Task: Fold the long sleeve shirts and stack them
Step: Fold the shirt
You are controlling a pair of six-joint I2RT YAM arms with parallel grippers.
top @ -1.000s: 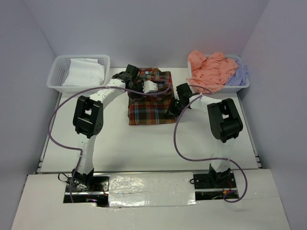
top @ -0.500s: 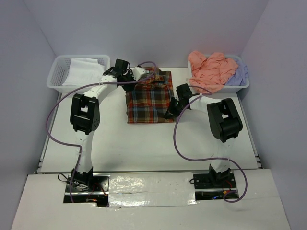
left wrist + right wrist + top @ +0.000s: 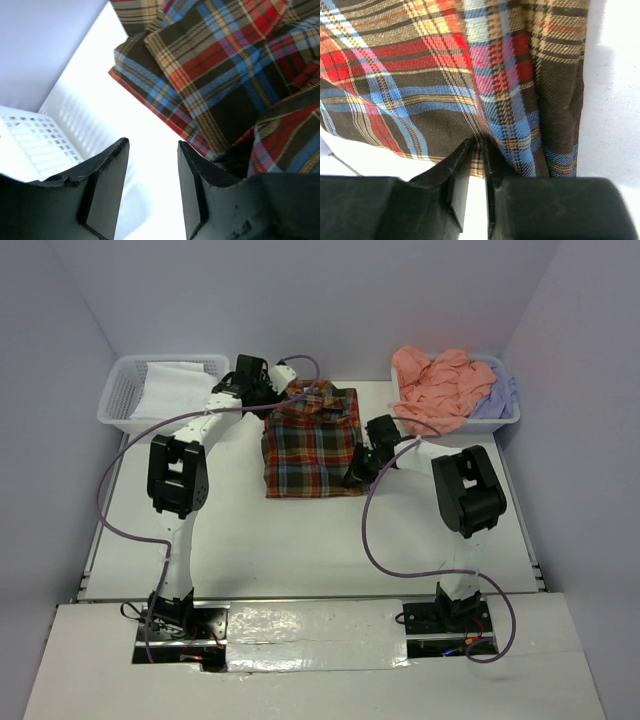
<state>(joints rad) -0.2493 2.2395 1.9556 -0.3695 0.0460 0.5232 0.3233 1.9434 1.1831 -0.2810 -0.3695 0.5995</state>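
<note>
The plaid long sleeve shirt (image 3: 313, 445) lies folded into a rectangle at the table's middle. My left gripper (image 3: 265, 392) hovers at its far left corner, beside the cloth. In the left wrist view that gripper (image 3: 151, 145) stands open with only white table between its fingers, and the plaid shirt (image 3: 225, 65) lies just to the right. My right gripper (image 3: 358, 468) sits at the shirt's right edge. The right wrist view shows it (image 3: 479, 145) shut on the hem of the plaid shirt (image 3: 420, 75). A salmon-pink shirt (image 3: 435, 385) and a lavender shirt (image 3: 497, 395) are heaped at the back right.
A white lattice basket (image 3: 115, 390) holding white cloth stands at the back left, close to my left gripper; its wall (image 3: 30, 145) shows in the left wrist view. Another white basket (image 3: 510, 418) at the back right holds the heaped shirts. Grey walls enclose the table.
My left gripper has let go of the plaid shirt, opened, and drawn back left toward the basket. The shirt's far part now lies rumpled in loose folds. The right gripper has kept its hold.
</note>
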